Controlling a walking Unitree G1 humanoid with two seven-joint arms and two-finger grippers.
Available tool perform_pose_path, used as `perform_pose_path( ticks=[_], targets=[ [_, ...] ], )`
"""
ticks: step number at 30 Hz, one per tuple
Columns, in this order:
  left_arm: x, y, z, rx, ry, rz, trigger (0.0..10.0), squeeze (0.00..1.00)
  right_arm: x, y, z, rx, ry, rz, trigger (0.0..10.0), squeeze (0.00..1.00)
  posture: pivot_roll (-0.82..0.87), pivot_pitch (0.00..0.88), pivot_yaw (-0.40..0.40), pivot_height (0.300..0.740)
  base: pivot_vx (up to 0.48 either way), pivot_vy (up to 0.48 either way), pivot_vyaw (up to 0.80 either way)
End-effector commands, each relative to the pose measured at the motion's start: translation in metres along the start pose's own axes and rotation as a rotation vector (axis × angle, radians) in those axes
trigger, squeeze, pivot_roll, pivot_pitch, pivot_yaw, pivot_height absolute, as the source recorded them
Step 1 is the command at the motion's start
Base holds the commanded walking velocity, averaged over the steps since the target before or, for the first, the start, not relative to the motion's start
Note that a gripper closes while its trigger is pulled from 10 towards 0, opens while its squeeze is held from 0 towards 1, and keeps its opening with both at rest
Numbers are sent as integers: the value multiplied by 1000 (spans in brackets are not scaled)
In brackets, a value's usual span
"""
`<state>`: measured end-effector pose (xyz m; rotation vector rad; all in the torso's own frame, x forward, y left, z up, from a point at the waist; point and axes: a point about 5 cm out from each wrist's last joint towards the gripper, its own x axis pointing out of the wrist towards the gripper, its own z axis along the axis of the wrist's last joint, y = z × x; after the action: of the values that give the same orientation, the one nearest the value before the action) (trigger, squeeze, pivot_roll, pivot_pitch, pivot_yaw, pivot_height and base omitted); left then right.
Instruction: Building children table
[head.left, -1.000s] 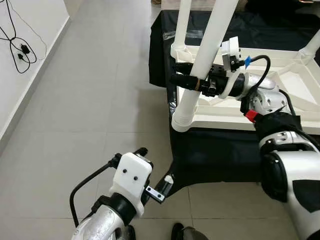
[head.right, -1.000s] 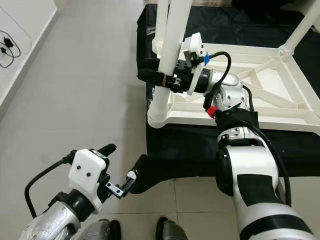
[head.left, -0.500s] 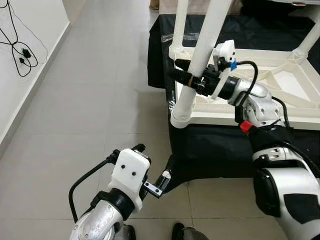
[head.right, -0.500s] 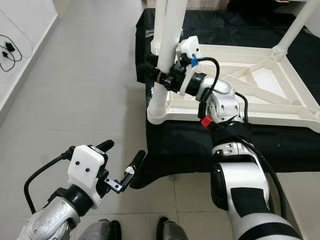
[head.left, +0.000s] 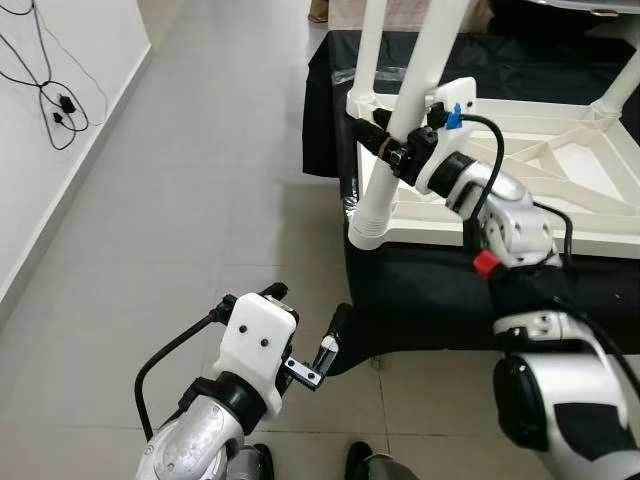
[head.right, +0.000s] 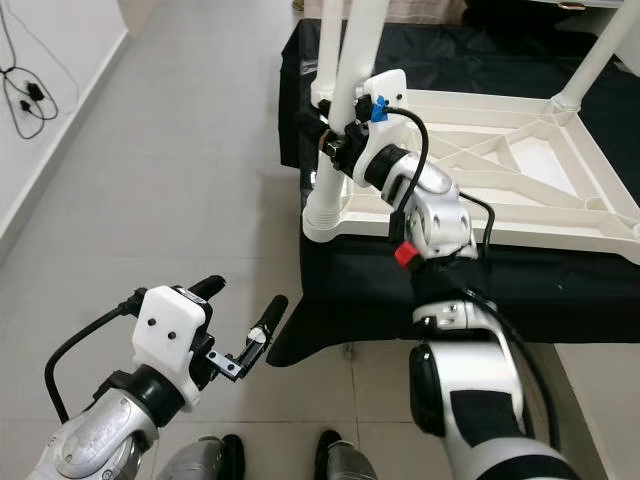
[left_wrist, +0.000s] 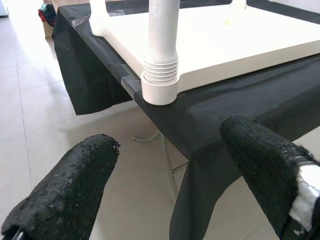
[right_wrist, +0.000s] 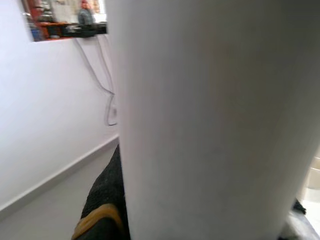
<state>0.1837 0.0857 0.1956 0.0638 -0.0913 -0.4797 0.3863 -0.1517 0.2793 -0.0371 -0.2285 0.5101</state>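
Observation:
A white children's table (head.left: 470, 232) lies upside down on a black-draped stand (head.left: 420, 290). Its near-left leg (head.left: 385, 195) rises at a slant from the corner socket (head.left: 367, 232). My right gripper (head.left: 387, 148) is shut on that leg about a third of the way up. In the right wrist view the leg (right_wrist: 215, 125) sits right at the lens, with one black finger (right_wrist: 102, 220) beside it. My left gripper (head.left: 307, 308) hangs open about level with the stand's top, short of the stand's corner. Between its fingers (left_wrist: 65, 190) the left wrist view shows the same socket (left_wrist: 160, 87).
Two more white legs stand at the far-left corner (head.left: 370, 45) and the far right (head.left: 622, 90). Grey tiled floor (head.left: 200, 200) stretches to my left. Black cables (head.left: 55, 100) hang on the white wall there. My feet (head.right: 330, 455) are at the bottom edge.
The camera has shifted a little. My right arm has swung to the left while its gripper stays shut on the leg. The left gripper has barely moved.

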Motion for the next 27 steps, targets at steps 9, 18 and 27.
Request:
perform_pose_path(
  ticks=[9, 18, 27],
  targets=[
    [0, 3, -6, 16, 25, 9, 10000, 0, -12, -4, -30, 11, 128, -349, 10000, 0, 140, 240, -50, 740, 0, 0, 0],
    [0, 3, -7, 20, 26, 6, 10000, 0, -12, 3, -34, 73, 119, -659, 10000, 0, 141, 235, -54, 740, 0, 0, 0],
    [0, 3, -8, 22, 26, 4, 10000, 0, -17, 5, -29, 106, 78, -957, 10000, 0, 142, 236, -56, 740, 0, 0, 0]
  ],
)
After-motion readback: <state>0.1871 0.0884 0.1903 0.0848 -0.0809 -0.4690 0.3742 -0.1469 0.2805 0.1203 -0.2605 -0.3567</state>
